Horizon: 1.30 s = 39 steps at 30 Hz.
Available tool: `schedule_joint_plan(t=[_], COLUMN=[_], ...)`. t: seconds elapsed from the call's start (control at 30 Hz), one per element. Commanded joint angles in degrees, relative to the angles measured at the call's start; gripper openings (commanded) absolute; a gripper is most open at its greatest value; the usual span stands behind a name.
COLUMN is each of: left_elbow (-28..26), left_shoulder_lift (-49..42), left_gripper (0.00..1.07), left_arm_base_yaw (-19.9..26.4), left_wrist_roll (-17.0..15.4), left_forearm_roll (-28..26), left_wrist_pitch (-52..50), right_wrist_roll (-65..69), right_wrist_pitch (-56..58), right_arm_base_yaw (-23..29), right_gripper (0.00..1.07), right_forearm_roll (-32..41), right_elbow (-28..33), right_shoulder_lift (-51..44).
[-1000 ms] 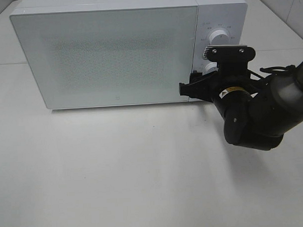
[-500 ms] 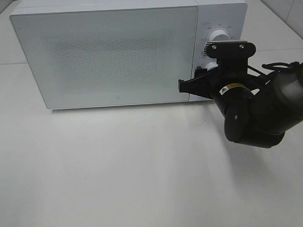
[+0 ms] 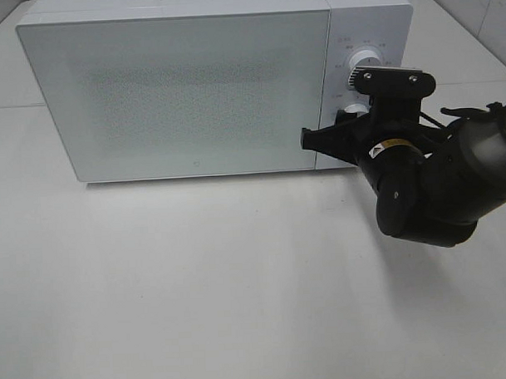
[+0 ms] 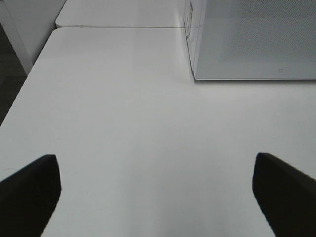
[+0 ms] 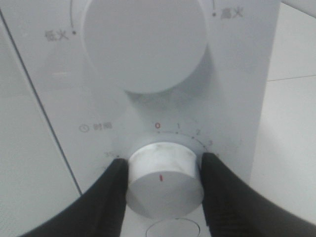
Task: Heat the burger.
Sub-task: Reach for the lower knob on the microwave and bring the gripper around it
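Observation:
The burger is out of view; the white microwave (image 3: 191,92) stands with its door shut, and nothing shows through the frosted glass. My right gripper (image 3: 349,126) is at the control panel. In the right wrist view its two black fingers (image 5: 111,192) press against either side of the lower dial (image 5: 165,180), whose red mark points up toward the 0. So the right gripper (image 5: 165,168) is shut on that dial. My left gripper (image 4: 157,197) hangs open over bare table, nothing between its fingers (image 4: 29,192). It does not show in the exterior high view.
A larger upper dial (image 5: 143,44) sits just above the gripped one, also visible as the upper dial (image 3: 366,61) from the high camera. The microwave's corner (image 4: 256,39) lies ahead and to one side of the left gripper. The white table's edge (image 4: 27,74) drops off beside it.
The right gripper has shifted slightly right and closer to the panel, and its fingers have closed in onto the lower dial. The left arm has not moved.

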Motion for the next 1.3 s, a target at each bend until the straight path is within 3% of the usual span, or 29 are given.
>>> schedule_joint_plan(t=[0.03, 0.1, 0.17, 0.23, 0.27, 0.37, 0.43, 0.63, 1.3], left_elbow=[0.1, 0.1, 0.1, 0.1, 0.1, 0.1, 0.1, 0.1, 0.1], left_shoulder_lift=[-1.2, -1.2, -1.2, -1.2, -1.2, -1.2, -1.2, -1.2, -1.2], left_gripper=[0.98, 0.98, 0.98, 0.98, 0.98, 0.98, 0.98, 0.98, 0.98], left_arm_base_yaw=[0.1, 0.1, 0.1, 0.1, 0.1, 0.1, 0.1, 0.1, 0.1], left_wrist_roll=[0.0, 0.0, 0.0, 0.0, 0.0, 0.0, 0.0, 0.0, 0.0], left_forearm_roll=[-0.2, -0.2, -0.2, -0.2, -0.2, -0.2, -0.2, -0.2, -0.2], left_wrist_pitch=[-0.2, -0.2, -0.2, -0.2, -0.2, -0.2, -0.2, -0.2, -0.2], right_wrist_roll=[7.8, 10.9, 28.9, 35.1, 46.5, 52.5, 67.1, 87.0, 85.5], right_wrist_pitch=[-1.7, -1.9, -4.2, -4.9, -5.8, -6.5, -8.5, -9.5, -8.4], right_arm_base_yaw=[-0.6, -0.6, -0.6, -0.6, -0.6, -0.6, -0.6, -0.6, -0.6], right_gripper=[0.0, 0.0, 0.0, 0.0, 0.0, 0.0, 0.0, 0.0, 0.02], right_forearm_roll=[-4.5, -4.9, -5.8, -5.8, -5.8, -5.8, -5.6, -5.3, -7.4], right_elbow=[-1.4, -1.4, -1.4, -1.4, -1.4, -1.4, -1.4, -1.4, -1.4], right_shoulder_lift=[-0.5, -0.5, -0.5, -0.5, -0.5, -0.5, -0.5, -0.5, -0.5])
